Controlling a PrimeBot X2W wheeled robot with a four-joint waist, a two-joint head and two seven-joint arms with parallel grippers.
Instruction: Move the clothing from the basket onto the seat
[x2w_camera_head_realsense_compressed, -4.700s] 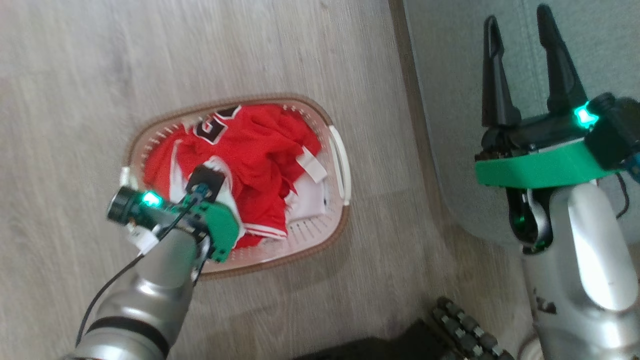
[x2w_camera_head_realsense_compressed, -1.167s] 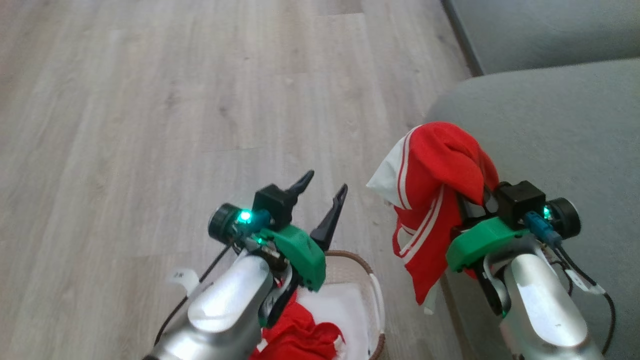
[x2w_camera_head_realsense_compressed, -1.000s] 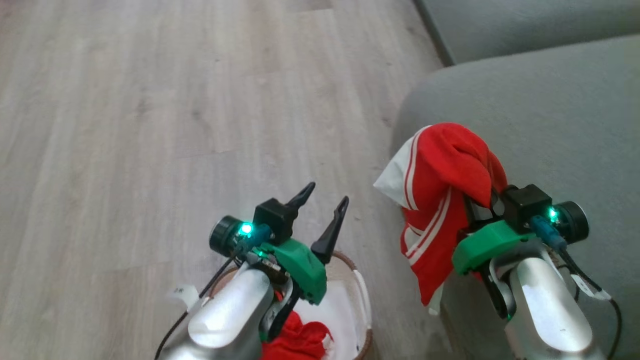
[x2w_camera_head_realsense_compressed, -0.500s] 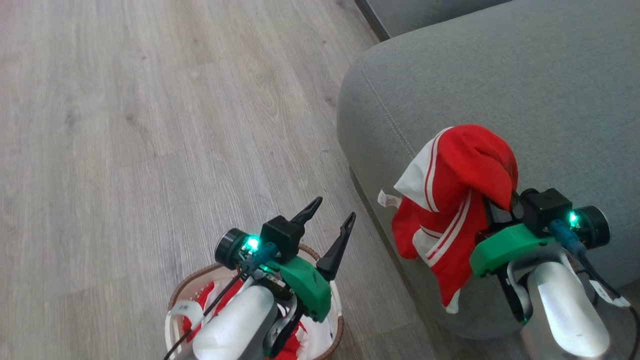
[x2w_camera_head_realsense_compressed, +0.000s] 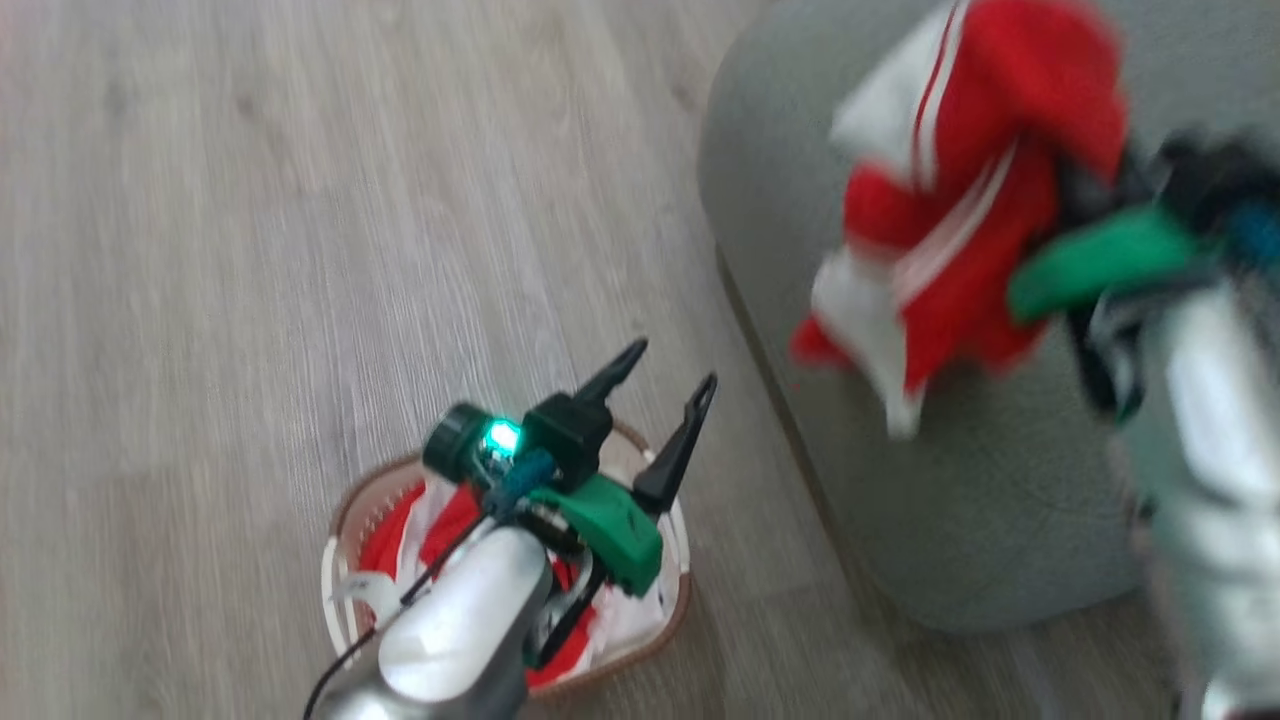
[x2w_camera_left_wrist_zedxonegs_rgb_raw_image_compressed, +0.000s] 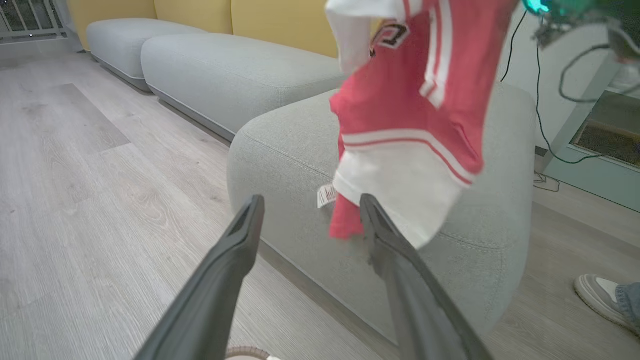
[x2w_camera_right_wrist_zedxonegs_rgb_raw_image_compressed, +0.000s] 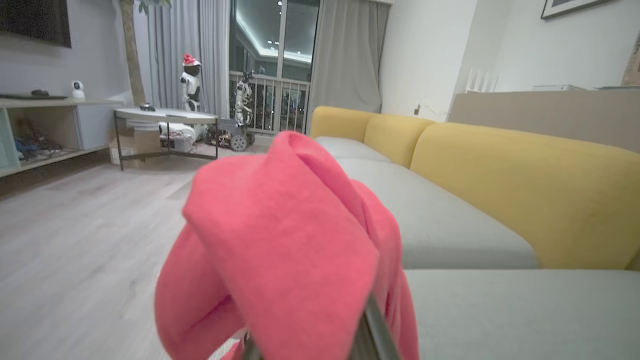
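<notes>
Hanging limp, light and slippery, the jersey (x2w_camera_head_realsense_compressed: 960, 200) is clamped in my right gripper (x2w_camera_right_wrist_zedxonegs_rgb_raw_image_compressed: 310, 345). Left gripper (x2w_camera_head_realsense_compressed: 672, 366) gapes empty; I'd pinch bunched folds.

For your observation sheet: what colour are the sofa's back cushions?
The back cushions are mustard yellow, clearest in the right wrist view.

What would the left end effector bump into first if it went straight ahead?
Probably the grey seat, or maybe the hanging red jersey first; depth is hard to judge.
</notes>
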